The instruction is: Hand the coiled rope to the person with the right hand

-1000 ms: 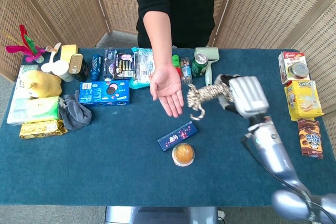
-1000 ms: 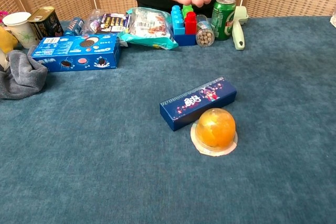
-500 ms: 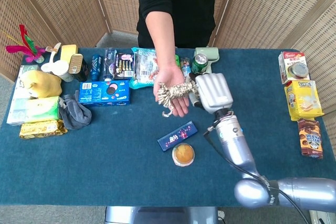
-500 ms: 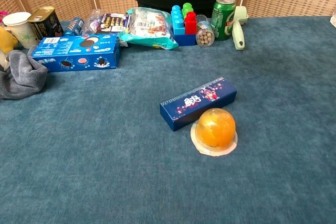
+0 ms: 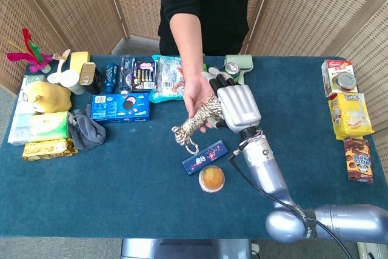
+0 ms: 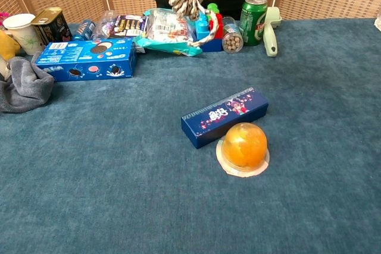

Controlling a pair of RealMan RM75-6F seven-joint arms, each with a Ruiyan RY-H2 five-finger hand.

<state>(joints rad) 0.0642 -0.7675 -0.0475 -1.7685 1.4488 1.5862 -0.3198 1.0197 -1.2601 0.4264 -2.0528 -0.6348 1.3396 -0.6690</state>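
Fingers (image 5: 219,80) of right hand (image 5: 237,105) extended over person's palm (image 5: 197,92) at frame centre, grip on coiled rope (image 5: 195,124) impossible to confirm; rope draped off palm's lower edge, so release only once palm bears it

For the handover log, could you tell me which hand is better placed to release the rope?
Right. The right hand is at the person's palm, with the coiled rope draped there; no left hand shows.
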